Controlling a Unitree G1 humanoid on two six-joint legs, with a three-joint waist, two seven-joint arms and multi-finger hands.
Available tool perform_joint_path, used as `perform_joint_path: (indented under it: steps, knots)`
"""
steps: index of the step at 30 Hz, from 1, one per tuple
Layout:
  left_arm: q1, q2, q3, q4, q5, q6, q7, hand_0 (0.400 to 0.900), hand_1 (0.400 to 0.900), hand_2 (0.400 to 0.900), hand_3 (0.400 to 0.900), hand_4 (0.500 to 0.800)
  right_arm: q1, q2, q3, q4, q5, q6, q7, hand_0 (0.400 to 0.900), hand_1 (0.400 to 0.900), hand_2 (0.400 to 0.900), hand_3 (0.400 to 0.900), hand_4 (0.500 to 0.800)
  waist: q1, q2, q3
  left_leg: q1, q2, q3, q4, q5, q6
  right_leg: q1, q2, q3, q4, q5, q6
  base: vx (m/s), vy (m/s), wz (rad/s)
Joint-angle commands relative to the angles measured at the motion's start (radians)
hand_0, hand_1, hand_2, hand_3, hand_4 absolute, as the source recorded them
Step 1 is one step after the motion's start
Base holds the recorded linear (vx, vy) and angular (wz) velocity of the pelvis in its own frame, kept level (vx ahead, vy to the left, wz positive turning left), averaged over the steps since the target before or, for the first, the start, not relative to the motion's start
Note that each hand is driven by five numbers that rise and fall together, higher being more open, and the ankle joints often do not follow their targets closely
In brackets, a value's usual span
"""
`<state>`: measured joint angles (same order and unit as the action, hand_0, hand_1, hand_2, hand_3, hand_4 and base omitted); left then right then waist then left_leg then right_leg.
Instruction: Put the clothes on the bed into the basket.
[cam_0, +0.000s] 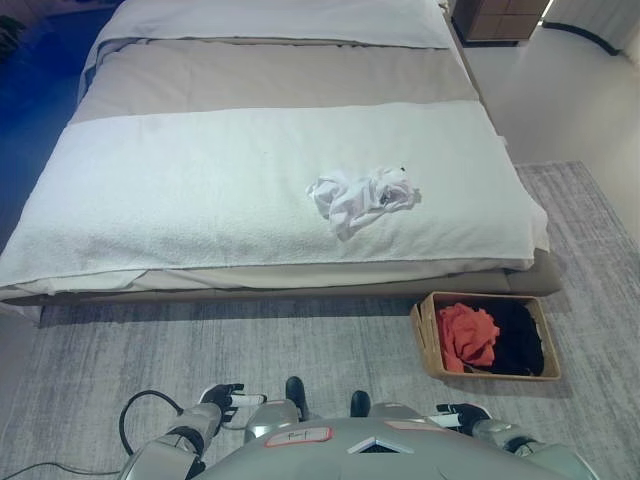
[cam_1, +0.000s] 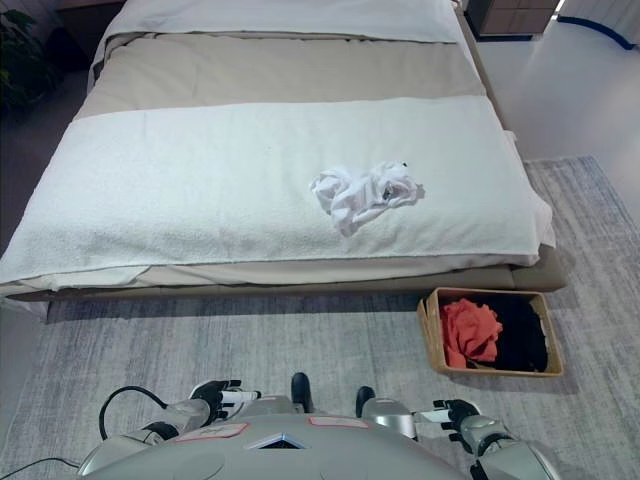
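A white towel (cam_0: 200, 190) spans the bed (cam_0: 270, 75); crumpled white clothes (cam_0: 362, 196) lie on it; a basket (cam_0: 430, 335) stands on the grey rug (cam_0: 200, 350).

grey rug (cam_0: 300, 345), wooden nightstand (cam_0: 500, 20) (far corner)

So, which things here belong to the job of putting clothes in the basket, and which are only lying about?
For the job:
- white crumpled garment on the bed
- basket on the floor, already holding an orange garment and a black garment
- left robot hand and right robot hand, both low and holding nothing

Lying about:
- grey rug
- wooden nightstand
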<state>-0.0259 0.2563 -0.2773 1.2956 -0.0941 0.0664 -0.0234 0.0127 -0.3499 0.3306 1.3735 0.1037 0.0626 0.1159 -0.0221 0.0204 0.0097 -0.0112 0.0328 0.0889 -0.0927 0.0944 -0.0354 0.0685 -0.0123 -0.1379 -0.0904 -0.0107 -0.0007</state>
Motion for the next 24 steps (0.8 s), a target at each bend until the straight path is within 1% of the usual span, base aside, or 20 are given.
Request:
perform_joint_path:
  steps: [1, 15, 18, 20, 22, 24]
  knots:
    - [-0.059, 0.014, 0.032, 0.062, -0.016, -0.007, 0.0, 0.9, 0.9, 0.9, 0.9, 0.8, -0.032, -0.01, 0.024, 0.051, -0.014, 0.01, -0.008, 0.9, 0.9, 0.9, 0.9, 0.8, 0.011, -0.022, 0.016, 0.08, -0.032, -0.019, 0.005, -0.154, 0.001, 0.005, -0.047, 0.005, 0.003, -0.028, 0.079, 0.0, 0.0, 0.0]
    - [-0.067, 0.016, 0.022, 0.052, -0.02, -0.005, -0.007, 0.9, 0.9, 0.9, 0.9, 0.8, -0.041, -0.016, 0.027, 0.04, -0.014, 0.009, -0.01, 0.9, 0.9, 0.9, 0.9, 0.8, 0.005, -0.022, 0.023, 0.08, -0.022, -0.023, 0.005, -0.151, -0.006, 0.007, -0.037, 0.001, 0.003, -0.036, 0.07, 0.0, -0.027, 0.04]
    - [-0.074, 0.02, 0.017, 0.046, -0.023, -0.006, -0.01, 0.9, 0.9, 0.9, 0.9, 0.8, -0.042, -0.017, 0.029, 0.033, -0.012, 0.008, -0.011, 0.9, 0.9, 0.9, 0.9, 0.8, 0.001, -0.021, 0.028, 0.075, -0.014, -0.025, 0.005, -0.145, -0.012, 0.006, -0.029, -0.001, 0.003, -0.04, 0.062, -0.01, -0.097, 0.13]
    - [-0.08, 0.023, 0.014, 0.043, -0.023, -0.006, -0.009, 0.9, 0.9, 0.9, 0.9, 0.8, -0.046, -0.021, 0.033, 0.017, -0.007, 0.003, -0.013, 0.9, 0.9, 0.9, 0.9, 0.8, -0.001, -0.021, 0.039, 0.07, -0.003, -0.032, 0.007, -0.129, -0.018, 0.002, -0.016, 0.0, 0.003, -0.047, 0.048, -0.04, -0.141, 0.16]
    - [-0.084, 0.026, 0.015, 0.039, -0.027, -0.007, -0.01, 0.9, 0.9, 0.9, 0.9, 0.8, -0.051, -0.026, 0.037, 0.004, -0.005, -0.002, -0.016, 0.9, 0.9, 0.9, 0.9, 0.8, -0.002, -0.024, 0.051, 0.044, 0.0, -0.04, 0.055, -0.137, -0.023, -0.002, -0.012, 0.003, 0.006, -0.051, 0.038, -0.06, -0.132, 0.12]
    - [-0.09, 0.024, 0.013, 0.036, -0.035, -0.009, -0.012, 0.9, 0.9, 0.9, 0.9, 0.8, -0.057, -0.035, 0.04, -0.013, -0.002, -0.008, -0.019, 0.9, 0.9, 0.9, 0.9, 0.8, -0.003, -0.028, 0.07, -0.002, -0.01, -0.051, 0.141, -0.152, -0.028, -0.006, -0.01, 0.003, 0.012, -0.057, 0.028, -0.08, -0.141, 0.15]
